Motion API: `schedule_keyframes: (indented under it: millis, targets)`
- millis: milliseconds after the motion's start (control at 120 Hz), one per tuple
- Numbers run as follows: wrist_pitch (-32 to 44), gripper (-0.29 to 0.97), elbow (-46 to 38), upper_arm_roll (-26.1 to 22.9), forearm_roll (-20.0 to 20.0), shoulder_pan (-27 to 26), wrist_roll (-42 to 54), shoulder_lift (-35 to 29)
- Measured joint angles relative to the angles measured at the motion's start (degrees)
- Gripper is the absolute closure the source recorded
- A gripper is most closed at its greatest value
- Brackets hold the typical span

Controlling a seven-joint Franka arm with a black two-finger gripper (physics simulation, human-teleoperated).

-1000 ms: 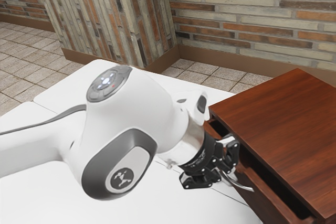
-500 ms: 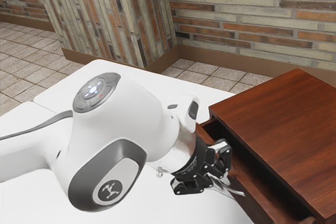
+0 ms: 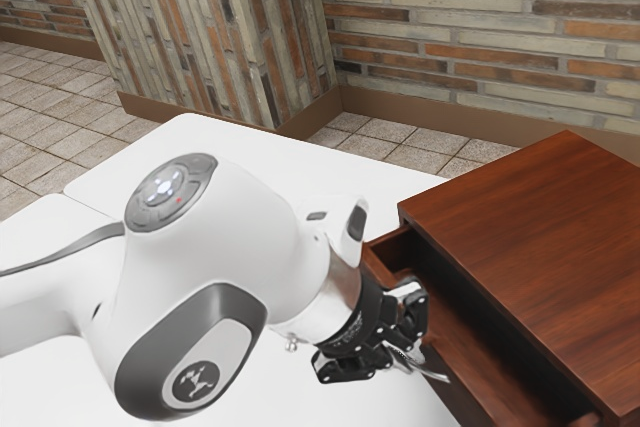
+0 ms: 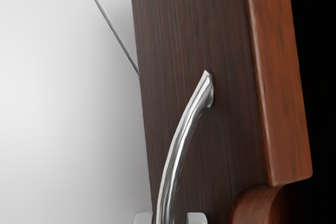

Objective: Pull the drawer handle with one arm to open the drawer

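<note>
The gripper (image 3: 400, 355) pinches the silver handle (image 4: 182, 139) (fingers pressed on both sides), with the partly open drawer (image 3: 386, 255) at its 3 o'clock, jutting from the wooden cabinet (image 3: 540, 237) at 2 o'clock.

brick walls (image 3: 480, 27) meet at a corner, with a dark brown skirting board (image 3: 450, 112) along a pale tiled floor (image 3: 60, 117); a white bench (image 3: 290, 162) stands in front.

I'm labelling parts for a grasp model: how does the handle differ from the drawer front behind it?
The handle is shiny silver metal; the drawer front is dark, matte wood grain. The handle is a thin curved bar; the drawer front is a broad flat panel. Both belong to the same drawer, joined at the handle's end.
</note>
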Motion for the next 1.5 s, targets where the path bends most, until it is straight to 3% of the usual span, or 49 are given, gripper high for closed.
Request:
schedule_keyframes:
  millis: [1500]
  targets:
    - [-6.2, 0.69, -4.7, 1.3, -0.8, -0.2, 0.3, -10.0]
